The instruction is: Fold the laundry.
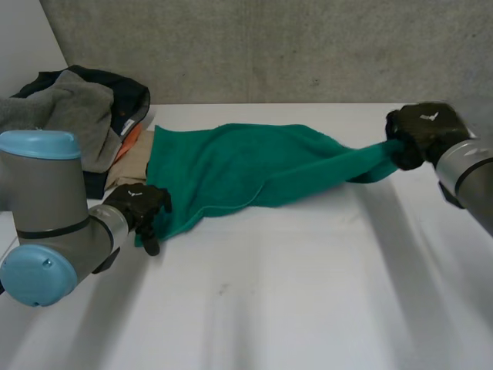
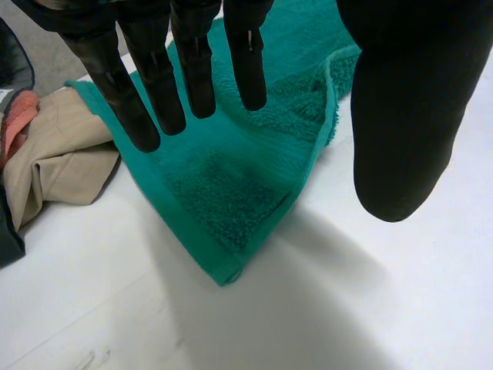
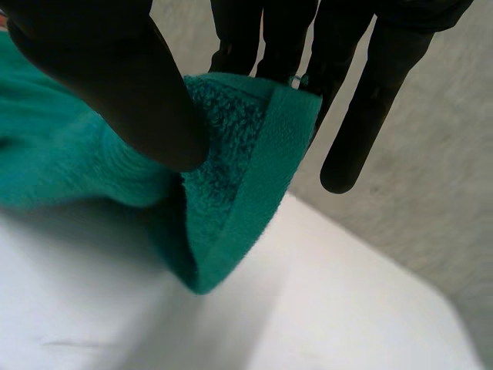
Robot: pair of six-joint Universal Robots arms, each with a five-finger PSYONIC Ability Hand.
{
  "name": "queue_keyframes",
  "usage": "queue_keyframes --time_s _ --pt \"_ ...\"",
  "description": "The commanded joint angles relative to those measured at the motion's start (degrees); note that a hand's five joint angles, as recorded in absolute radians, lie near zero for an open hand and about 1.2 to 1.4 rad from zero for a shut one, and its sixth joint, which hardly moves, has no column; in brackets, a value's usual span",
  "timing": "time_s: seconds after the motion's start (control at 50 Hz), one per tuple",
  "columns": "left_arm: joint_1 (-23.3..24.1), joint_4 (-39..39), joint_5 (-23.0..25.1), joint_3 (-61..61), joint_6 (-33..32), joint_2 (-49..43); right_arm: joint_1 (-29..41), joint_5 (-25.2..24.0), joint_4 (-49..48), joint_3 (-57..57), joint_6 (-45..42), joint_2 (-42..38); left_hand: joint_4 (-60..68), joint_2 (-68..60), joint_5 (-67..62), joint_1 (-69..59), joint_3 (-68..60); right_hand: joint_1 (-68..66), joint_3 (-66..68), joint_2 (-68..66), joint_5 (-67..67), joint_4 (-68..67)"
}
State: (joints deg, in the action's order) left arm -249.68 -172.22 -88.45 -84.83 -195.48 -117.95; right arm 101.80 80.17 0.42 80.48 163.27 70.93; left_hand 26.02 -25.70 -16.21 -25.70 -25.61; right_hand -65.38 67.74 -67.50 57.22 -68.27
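Green towel [image 1: 246, 166] stretched unfolded on worktop [image 1: 308, 293]; right hand [image 1: 420, 131] pinches one towel corner, raised; left hand [image 1: 142, 204] fingers straight, apart over towel's opposite corner, gripping nothing; no fold yet; clothes pile [image 1: 69, 116] beside towel untouched.

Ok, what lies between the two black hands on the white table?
The green terry towel spans it in the head view: right hand pinches one end, left hand is open over the near corner.

White table [image 1: 308, 293] before grey concrete wall [image 1: 269, 46]
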Motion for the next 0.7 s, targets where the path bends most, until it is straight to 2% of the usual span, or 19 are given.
queue_keyframes --time_s 0.02,0.14,0.44,0.7 --pt "-0.63 -0.30 1.17 -1.30 -4.56 -0.52 -2.92 0.25 -0.33 1.52 -11.03 2.98 6.73 -7.05 -6.54 -7.05 -7.14 -14.62 12.26 -12.50 12.78 -11.73" --pt "-0.63 -1.45 1.70 -0.96 -8.51 -3.41 -4.41 -0.80 -1.12 1.87 -15.87 2.20 9.59 -9.92 -9.40 -9.91 -10.00 -14.62 12.26 -12.50 12.78 -11.73" --pt "-0.28 -5.58 0.21 1.94 -11.33 -7.37 -4.94 -4.49 -2.00 2.05 -12.54 -1.85 9.59 -9.92 -9.40 -9.91 -10.00 -14.62 12.26 -12.50 12.78 -11.73" --pt "-0.72 -6.63 -0.14 5.46 -13.61 -10.63 -3.89 -4.94 -3.15 3.36 -12.10 -2.64 11.27 -11.60 -11.08 -11.59 -11.69 -14.62 12.26 -12.50 12.78 -11.73"
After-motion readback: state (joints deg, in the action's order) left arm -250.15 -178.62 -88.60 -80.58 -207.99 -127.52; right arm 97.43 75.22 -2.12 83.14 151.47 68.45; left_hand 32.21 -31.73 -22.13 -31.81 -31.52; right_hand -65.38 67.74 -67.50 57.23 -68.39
